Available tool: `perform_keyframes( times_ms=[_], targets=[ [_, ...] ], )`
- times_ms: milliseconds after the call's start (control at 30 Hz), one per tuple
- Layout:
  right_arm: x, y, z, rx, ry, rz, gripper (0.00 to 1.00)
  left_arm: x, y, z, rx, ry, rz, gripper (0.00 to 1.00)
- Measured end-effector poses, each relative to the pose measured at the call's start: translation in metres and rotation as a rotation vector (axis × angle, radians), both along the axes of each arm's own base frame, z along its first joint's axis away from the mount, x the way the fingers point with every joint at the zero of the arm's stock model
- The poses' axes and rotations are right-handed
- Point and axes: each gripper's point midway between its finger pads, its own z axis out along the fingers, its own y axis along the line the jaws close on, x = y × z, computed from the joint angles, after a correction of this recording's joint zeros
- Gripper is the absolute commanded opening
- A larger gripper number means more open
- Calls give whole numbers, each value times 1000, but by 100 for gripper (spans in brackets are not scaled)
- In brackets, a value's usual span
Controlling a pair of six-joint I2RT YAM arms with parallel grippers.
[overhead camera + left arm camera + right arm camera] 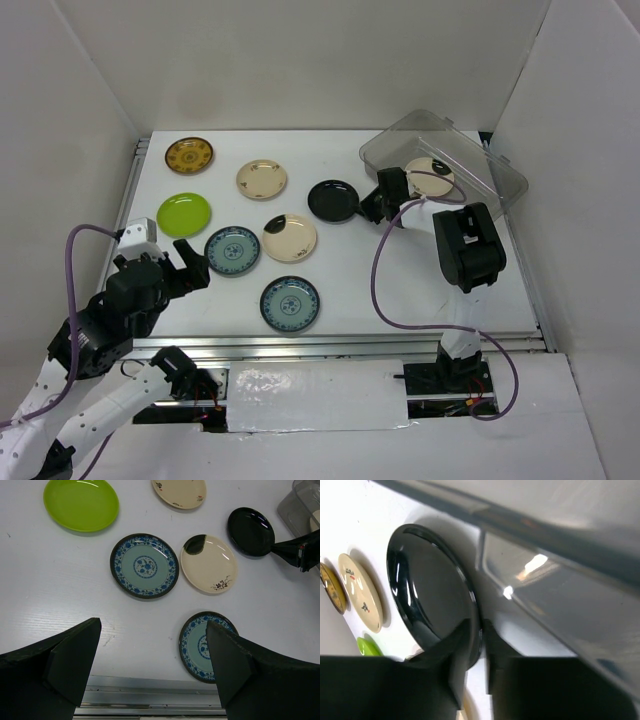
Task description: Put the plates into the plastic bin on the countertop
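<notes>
**Right gripper.** The right gripper is closing on the black plate. In the right wrist view, one finger sits on each face of the rim. The fingers are at the plate edge nearest the plastic bin. The rest of the plate extends away from the gripper toward the left side of the tabletop. The bin wall stands just beside the gripper on its right. The bin sits at the far right corner of the tabletop. One cream plate with a black patch lies inside it.

**Left gripper.** The left gripper has its fingers spread wide and holds nothing. It hangs above the near left part of the tabletop.

- A blue-green plate lies just ahead of the gripper.
- A second blue-green plate lies close to the near edge. In the left wrist view, one finger partly hides it.

**Other plates on the tabletop.**

- The second cream plate with a black patch lies between the blue-green plates and the black plate.
- The lime green plate lies at the left.
- The plain cream plate lies farther back.
- The mustard plate lies at the far left corner.
</notes>
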Motion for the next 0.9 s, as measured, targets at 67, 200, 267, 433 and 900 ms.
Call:
perform_keyframes(
  times_ms=[67,200,267,433,900],
  targets=[
    [0,0,0,-1,3,0,13,0,0,0,0,-1,0,99],
    [-1,1,-1,-5,16,2,40,0,0,0,0,0,0,99],
    [3,2,-1,-3,22,1,50,0,0,0,0,0,0,99],
    [8,7,-5,-20,63,12,51,0,0,1,-3,-4,0,99],
    [7,15,-8,-61,117,45,0,-11,9,13,-52,-70,5,99]
  ],
)
